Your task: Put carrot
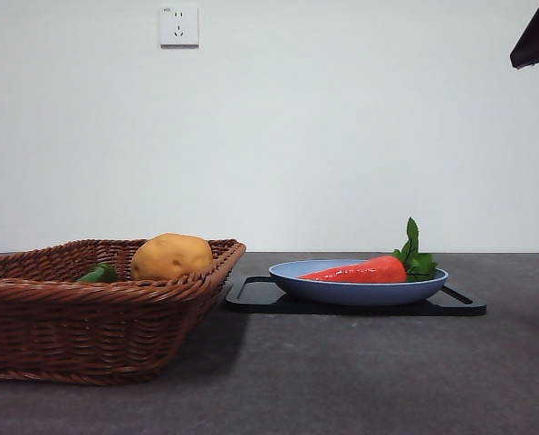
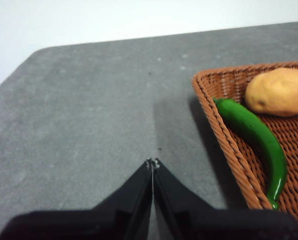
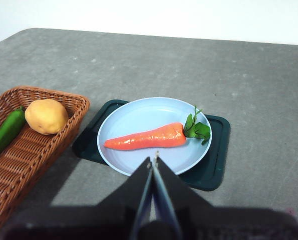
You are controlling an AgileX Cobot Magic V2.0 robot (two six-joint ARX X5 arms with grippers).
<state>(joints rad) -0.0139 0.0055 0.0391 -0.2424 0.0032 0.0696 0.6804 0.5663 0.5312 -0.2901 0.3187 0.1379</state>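
The orange-red carrot point(image 1: 358, 271) with green leaves lies in a light blue plate point(image 1: 341, 292) on a dark tray point(image 1: 251, 294). It also shows in the right wrist view point(image 3: 146, 138), lying across the plate point(image 3: 133, 112). My right gripper point(image 3: 153, 159) is shut and empty, held high to the right of the plate, apart from the carrot. Its arm shows only as a black tip point(image 1: 536, 38) at the top right of the front view. My left gripper point(image 2: 152, 163) is shut and empty above bare table, beside the wicker basket point(image 2: 224, 137).
The brown wicker basket point(image 1: 52, 313) at the left holds a yellowish-brown potato point(image 1: 170, 256) and a green pepper point(image 1: 97, 273). The dark tray point(image 3: 214, 172) sits on the grey table. A wall socket point(image 1: 178, 25) is on the back wall.
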